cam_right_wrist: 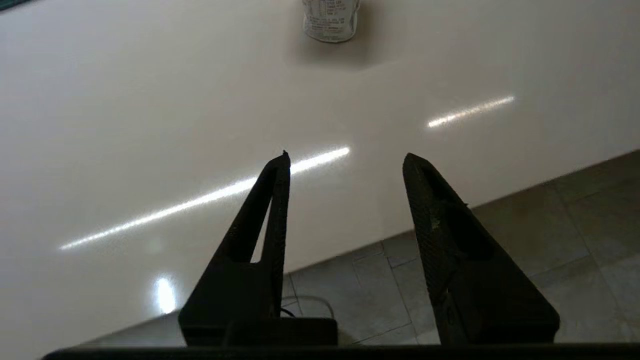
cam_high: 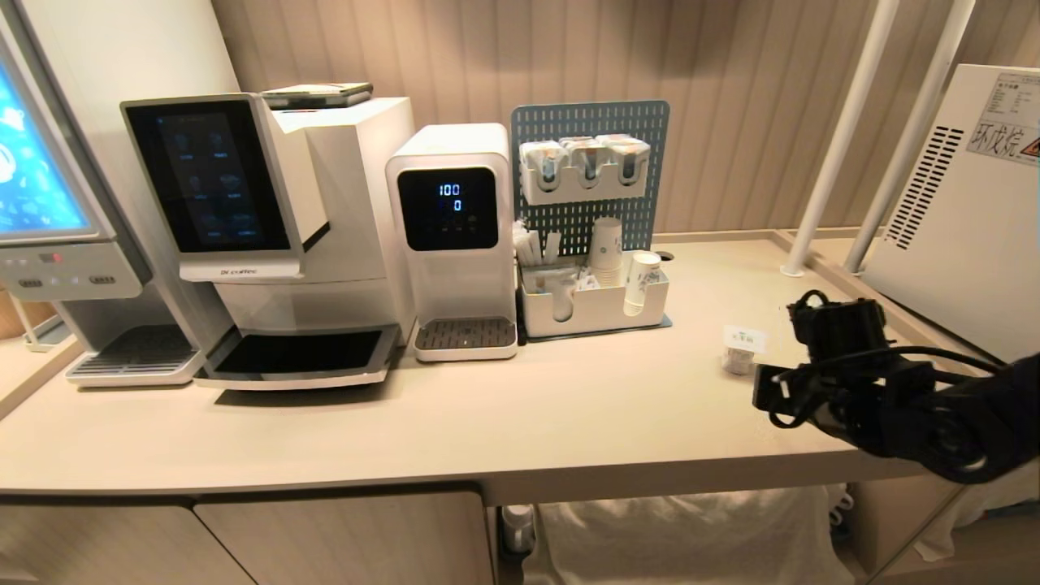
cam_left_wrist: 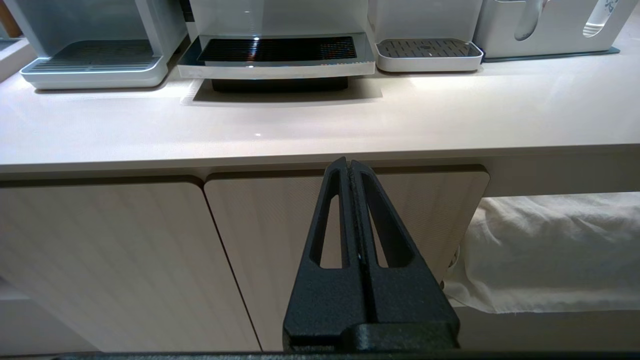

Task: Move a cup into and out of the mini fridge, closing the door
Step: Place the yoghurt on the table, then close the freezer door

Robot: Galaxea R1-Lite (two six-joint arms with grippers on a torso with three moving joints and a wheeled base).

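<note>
Head view: the right gripper [cam_high: 772, 398] hangs over the desk's [cam_high: 487, 406] right front edge; risk of bumping the small labelled cup [cam_high: 741, 349] nearby. The coffee machine [cam_high: 268, 236] reads "Dr.coffee", the dispenser [cam_high: 452, 236] "100". The fridge door isn't visible.

Left wrist view: the left gripper [cam_left_wrist: 351, 167] is together, below the desk's front edge.

Right wrist view: the right gripper's jaws stand apart, empty.

Glossy smooth pale countertop [cam_high: 487, 406]
</note>
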